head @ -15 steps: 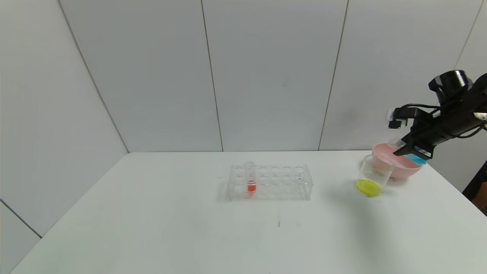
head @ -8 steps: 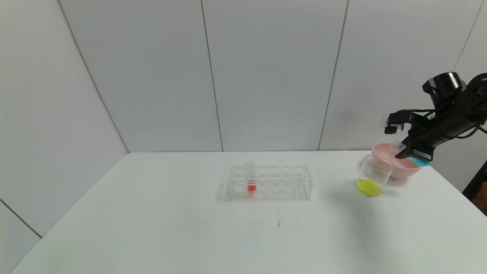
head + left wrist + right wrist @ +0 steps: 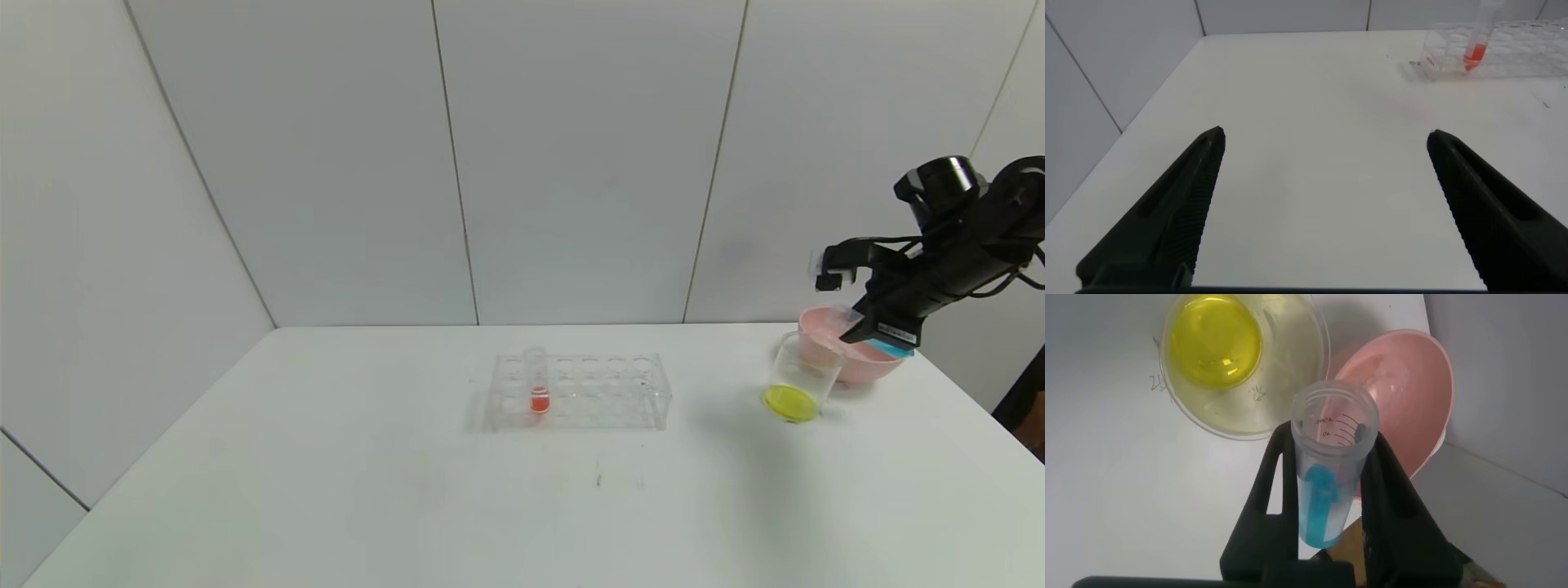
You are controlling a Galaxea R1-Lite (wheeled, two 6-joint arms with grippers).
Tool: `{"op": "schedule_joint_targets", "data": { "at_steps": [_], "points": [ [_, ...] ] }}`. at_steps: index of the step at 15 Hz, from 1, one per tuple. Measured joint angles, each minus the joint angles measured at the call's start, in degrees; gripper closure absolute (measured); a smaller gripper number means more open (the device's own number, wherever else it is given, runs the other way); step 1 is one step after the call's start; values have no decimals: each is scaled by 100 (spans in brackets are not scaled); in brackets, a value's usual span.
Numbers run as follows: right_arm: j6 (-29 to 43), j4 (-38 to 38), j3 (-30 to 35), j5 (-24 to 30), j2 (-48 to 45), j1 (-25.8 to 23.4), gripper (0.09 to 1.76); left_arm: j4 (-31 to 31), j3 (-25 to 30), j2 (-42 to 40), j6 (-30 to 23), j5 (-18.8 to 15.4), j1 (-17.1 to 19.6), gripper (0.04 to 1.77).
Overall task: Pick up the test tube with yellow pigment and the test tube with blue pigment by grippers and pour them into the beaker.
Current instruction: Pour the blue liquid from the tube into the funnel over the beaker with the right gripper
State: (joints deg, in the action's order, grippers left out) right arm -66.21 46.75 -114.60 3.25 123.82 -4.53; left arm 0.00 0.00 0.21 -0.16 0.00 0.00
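Now, far right of the head view: pink bowl (image 3: 857, 359) behind beaker (image 3: 804, 377), tube rack (image 3: 580, 390) mid-table | right gripper (image 3: 857, 328) has barely moved | clamped on tilted test tube with blue pigment (image 3: 1327, 469), mouth above beaker | left gripper (image 3: 1323, 204) spread wide, empty.
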Motion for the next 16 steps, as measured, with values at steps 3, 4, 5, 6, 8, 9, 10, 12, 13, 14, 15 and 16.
{"op": "schedule_joint_targets", "data": {
  "at_steps": [3, 4, 5, 6, 8, 9, 10, 12, 13, 14, 15, 16],
  "points": [
    [-28, 82, 0, -277, 7, 82, 135, 0, 0, 0, 0, 0, -2, 5],
    [-28, 98, 0, -336, 10, 99, 135, 0, 0, 0, 0, 0, -2, 5],
    [-44, 93, 0, -489, 13, 126, 135, 0, 0, 0, 0, 0, -2, 5],
    [-60, 93, 0, -621, 21, 154, 135, 0, 0, 0, 0, 0, -2, 5],
    [-72, 88, 0, -783, 35, 211, 135, 0, 0, 0, 0, 0, 0, 5],
    [-74, 88, -2, -867, 44, 241, 135, 0, 0, 0, 0, 0, 0, 5],
    [-72, 82, -2, -948, 52, 276, 135, 0, 0, 0, 0, 0, -2, 5],
    [-85, 71, -2, -1152, 62, 344, 135, 0, 0, 0, 0, 0, -5, 5],
    [-94, 71, -2, -1289, 66, 380, 135, 0, 0, 0, 0, 0, -5, 5],
    [-101, 66, -2, -1414, 71, 416, 135, 0, 0, 0, 0, 0, -5, 5],
    [-112, 66, 0, -1488, 73, 453, 135, 0, 0, 0, 0, 0, -2, 5],
    [-128, 62, 0, -1590, 74, 486, 135, 0, 0, 0, 2, 0, -2, 5]
  ]
}}
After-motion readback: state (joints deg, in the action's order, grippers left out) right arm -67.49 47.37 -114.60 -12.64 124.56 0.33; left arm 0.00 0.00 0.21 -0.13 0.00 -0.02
